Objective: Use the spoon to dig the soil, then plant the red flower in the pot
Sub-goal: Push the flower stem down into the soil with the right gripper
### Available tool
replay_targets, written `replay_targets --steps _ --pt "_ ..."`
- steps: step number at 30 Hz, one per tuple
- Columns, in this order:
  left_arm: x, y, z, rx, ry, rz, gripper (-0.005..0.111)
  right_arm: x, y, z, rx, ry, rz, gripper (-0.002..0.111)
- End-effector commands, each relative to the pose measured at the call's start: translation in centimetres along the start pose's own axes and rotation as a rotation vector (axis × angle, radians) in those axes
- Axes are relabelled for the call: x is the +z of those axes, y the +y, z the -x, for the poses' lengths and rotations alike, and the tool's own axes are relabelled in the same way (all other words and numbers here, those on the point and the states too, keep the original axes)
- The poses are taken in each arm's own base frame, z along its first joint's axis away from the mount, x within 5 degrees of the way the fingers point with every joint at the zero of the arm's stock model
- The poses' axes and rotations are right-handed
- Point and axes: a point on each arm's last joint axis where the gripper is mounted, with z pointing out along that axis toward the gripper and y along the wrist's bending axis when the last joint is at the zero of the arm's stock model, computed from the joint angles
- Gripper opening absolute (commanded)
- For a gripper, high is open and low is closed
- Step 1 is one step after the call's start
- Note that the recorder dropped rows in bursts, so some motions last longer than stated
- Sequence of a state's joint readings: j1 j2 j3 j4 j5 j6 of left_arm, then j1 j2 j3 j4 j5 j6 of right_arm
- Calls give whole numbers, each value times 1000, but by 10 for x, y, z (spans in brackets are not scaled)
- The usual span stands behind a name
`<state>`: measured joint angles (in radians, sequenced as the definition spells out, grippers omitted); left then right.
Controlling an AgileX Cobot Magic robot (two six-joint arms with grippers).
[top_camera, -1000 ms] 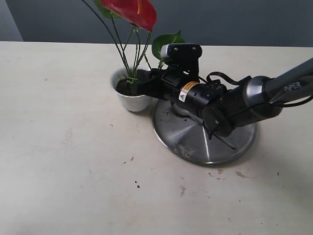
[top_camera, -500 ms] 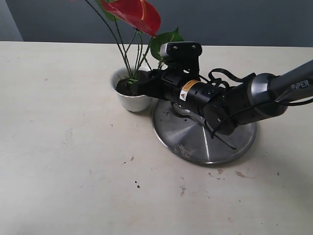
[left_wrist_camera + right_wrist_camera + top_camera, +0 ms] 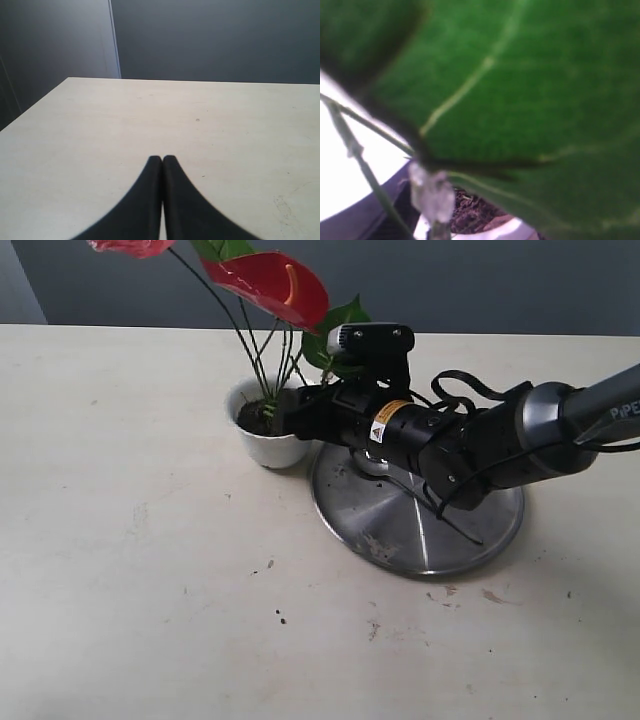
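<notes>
The right gripper [image 3: 287, 414] is seen at the rim of the white scalloped pot [image 3: 268, 448], with its fingertips reaching over the dark soil [image 3: 252, 418]. Its jaws are parted. In the exterior view they are merged into one dark mass, and the right wrist view is largely, but not wholly, filled by a blurred green leaf [image 3: 530, 95]. The red flower [image 3: 278, 285] is stood in the pot just ahead of the gripper. Its thin stems rise from the soil and its blooms are spread above the fingers. A round steel plate [image 3: 400, 535] is laid beneath the arm, behind the gripper and just beside the pot. The left gripper [image 3: 162, 160] is held over the bare table [image 3: 225, 125], its fingers pressed together with nothing between them.
</notes>
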<state>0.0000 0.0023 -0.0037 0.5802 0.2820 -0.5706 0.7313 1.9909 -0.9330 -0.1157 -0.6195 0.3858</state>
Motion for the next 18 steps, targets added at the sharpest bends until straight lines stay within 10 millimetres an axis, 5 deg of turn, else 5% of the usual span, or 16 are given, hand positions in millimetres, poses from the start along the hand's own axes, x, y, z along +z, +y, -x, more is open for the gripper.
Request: replay_targets --steps 1,18 --pt "0 0 -1 -2 3 2 0 -1 -4 -10 -23 71 -24 58" --pt "0 0 -1 -2 3 2 0 -8 2 8 -26 2 -1 58"
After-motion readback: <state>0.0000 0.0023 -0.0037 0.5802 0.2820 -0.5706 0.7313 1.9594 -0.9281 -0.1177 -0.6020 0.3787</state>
